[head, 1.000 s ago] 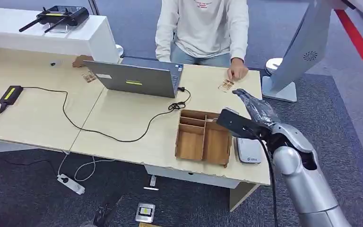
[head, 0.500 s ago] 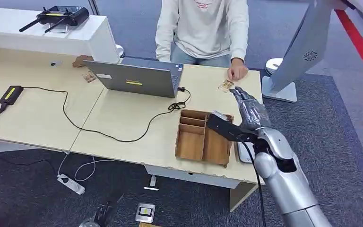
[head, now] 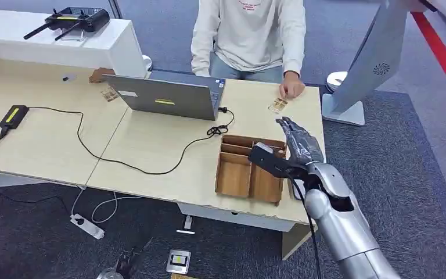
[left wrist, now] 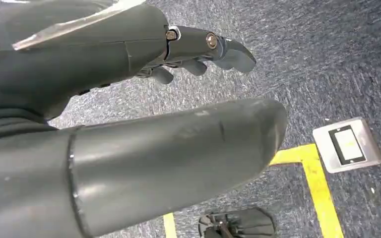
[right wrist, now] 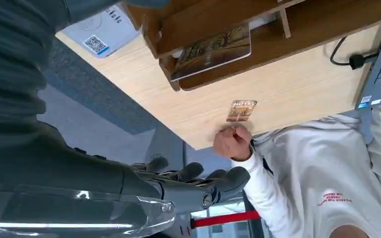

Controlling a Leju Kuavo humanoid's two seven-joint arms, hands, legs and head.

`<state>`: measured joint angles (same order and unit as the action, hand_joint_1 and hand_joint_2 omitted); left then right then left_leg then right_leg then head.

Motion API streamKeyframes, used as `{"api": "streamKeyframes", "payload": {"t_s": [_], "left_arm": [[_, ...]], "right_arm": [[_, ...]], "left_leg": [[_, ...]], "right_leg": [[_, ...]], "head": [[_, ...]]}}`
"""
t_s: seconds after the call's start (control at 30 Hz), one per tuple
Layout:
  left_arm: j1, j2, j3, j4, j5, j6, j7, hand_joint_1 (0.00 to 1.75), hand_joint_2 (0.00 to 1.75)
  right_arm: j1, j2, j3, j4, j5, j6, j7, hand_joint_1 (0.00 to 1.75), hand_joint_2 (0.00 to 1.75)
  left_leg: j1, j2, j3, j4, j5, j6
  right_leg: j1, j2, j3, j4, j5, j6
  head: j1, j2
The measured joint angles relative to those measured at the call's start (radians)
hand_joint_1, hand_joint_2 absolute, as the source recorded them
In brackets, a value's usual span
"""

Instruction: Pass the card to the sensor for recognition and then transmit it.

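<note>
While the right hand hovers above the far right corner of the wooden tray, its fingers are spread and hold nothing. The card lies flat on the desk beyond the tray, toward the seated person, whose hand rests just beside it; that position probably marks it as offered for pickup. Seen from the right wrist, a second card sits inside a compartment of the tray, leaning on a divider. The white sensor, with a square printed code on top, lies on the desk touching or just beside the tray's right wall, so a card lifted from beyond the tray has a short route to it.

The laptop stands to the left of the tray on its far side, with a black cable trailing from it across the desk.

The left hand hangs over grey carpet away from the desk, with its fingers loosely extended and nothing in them.

Judgement: the step in hand is the reach for the card; grasp not yet made. A flat card on a desk gives little edge to pinch, so slipping is a risk.
</note>
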<state>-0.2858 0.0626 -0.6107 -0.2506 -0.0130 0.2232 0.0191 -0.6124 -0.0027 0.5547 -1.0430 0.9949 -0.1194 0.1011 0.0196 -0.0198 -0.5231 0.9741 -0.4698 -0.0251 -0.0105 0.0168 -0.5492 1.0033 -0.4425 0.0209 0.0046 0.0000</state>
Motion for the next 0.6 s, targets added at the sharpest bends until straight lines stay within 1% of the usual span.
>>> {"api": "streamKeyframes", "payload": {"t_s": [0.13, 0.33, 0.5, 0.6], "left_arm": [[-0.001, 0.000, 0.000, 0.000, 0.003, -0.003, 0.001, 0.00, 0.00], [-0.003, 0.000, 0.001, 0.000, 0.017, -0.003, 0.001, 0.00, 0.00], [-0.006, 0.000, 0.002, 0.000, 0.015, -0.003, -0.003, 0.00, 0.00], [-0.008, -0.001, 0.002, 0.000, 0.013, -0.003, -0.003, 0.00, 0.00]], "right_arm": [[-0.016, 0.009, 0.000, 0.039, -0.016, -0.027, -0.021, 0.00, 1.75], [-0.046, 0.031, 0.001, 0.107, -0.037, -0.045, -0.052, 0.00, 1.75], [-0.082, 0.057, 0.004, 0.180, -0.065, -0.104, -0.091, 0.00, 1.75], [-0.095, 0.066, 0.005, 0.220, -0.071, -0.120, -0.101, 0.00, 1.75]], "left_leg": [[0.000, 0.000, 0.000, 0.000, 0.000, 0.000], [0.000, 0.000, 0.000, 0.000, 0.000, 0.000], [0.000, 0.000, 0.000, 0.000, 0.000, 0.000], [0.000, 0.000, 0.000, 0.000, 0.000, 0.000]], "right_leg": [[0.000, 0.000, 0.000, 0.000, 0.000, 0.000], [0.000, 0.000, 0.000, 0.000, 0.000, 0.000], [0.000, 0.000, 0.000, 0.000, 0.000, 0.000], [0.000, 0.000, 0.000, 0.000, 0.000, 0.000]], "head": [[0.000, 0.000], [0.000, 0.000], [0.000, 0.000], [0.000, 0.000]]}}
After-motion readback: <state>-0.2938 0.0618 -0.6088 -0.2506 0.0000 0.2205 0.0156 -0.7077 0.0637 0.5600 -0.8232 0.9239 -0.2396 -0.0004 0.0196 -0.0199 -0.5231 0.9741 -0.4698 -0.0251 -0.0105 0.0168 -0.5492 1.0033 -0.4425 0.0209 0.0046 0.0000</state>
